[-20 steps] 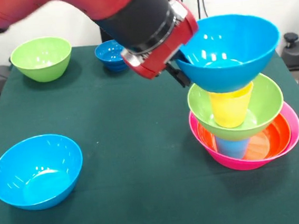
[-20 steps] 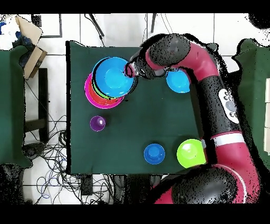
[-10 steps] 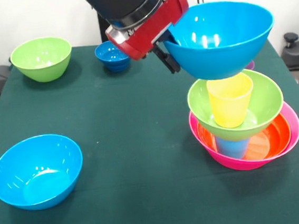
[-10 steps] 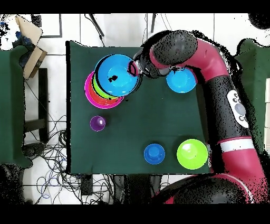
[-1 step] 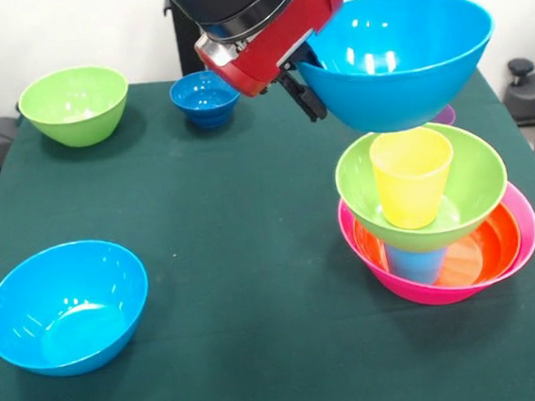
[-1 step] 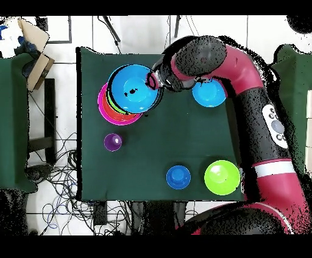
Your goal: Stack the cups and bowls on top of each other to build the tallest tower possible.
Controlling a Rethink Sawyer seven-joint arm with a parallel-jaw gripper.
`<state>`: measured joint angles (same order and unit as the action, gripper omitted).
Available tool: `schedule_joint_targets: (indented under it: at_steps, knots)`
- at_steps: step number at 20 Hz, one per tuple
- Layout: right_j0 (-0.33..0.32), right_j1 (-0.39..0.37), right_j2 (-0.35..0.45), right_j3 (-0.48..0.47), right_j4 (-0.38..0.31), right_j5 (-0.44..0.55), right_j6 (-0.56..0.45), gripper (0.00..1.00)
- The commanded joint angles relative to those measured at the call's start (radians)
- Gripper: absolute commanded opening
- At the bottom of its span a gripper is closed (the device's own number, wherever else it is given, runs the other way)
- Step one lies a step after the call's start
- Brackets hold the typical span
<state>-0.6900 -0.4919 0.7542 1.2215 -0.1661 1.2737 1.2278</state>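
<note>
Placing the held blue bowl (image 5: 400,55) squarely calls for centring it over the tower (image 5: 438,231) and lowering it level onto the yellow cup (image 5: 411,178). The tower stands on the bench (image 5: 245,259): pink bowl (image 5: 526,223), orange bowl (image 5: 494,240), light blue cup (image 5: 416,265), lime green bowl (image 5: 479,180), then the yellow cup. The jaws of the gripper (image 5: 302,88) are clamped on the blue bowl's rim. Compared with a second earlier, the bowl hangs higher, clear of the cup.
</note>
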Motion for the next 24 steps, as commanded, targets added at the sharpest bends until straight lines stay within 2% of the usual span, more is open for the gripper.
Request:
schedule_joint_targets:
  at_steps: [1, 8, 16, 24]
  knots:
    - [0.021, 0.06, -0.076, 0.034, -0.054, 0.014, 0.009, 0.0]
    - [0.039, 0.116, -0.082, -0.025, -0.078, 0.014, -0.019, 0.0]
    - [0.054, 0.132, -0.079, -0.053, -0.079, 0.027, -0.012, 0.0]
    - [0.056, 0.117, -0.078, -0.024, -0.071, 0.014, -0.004, 0.0]
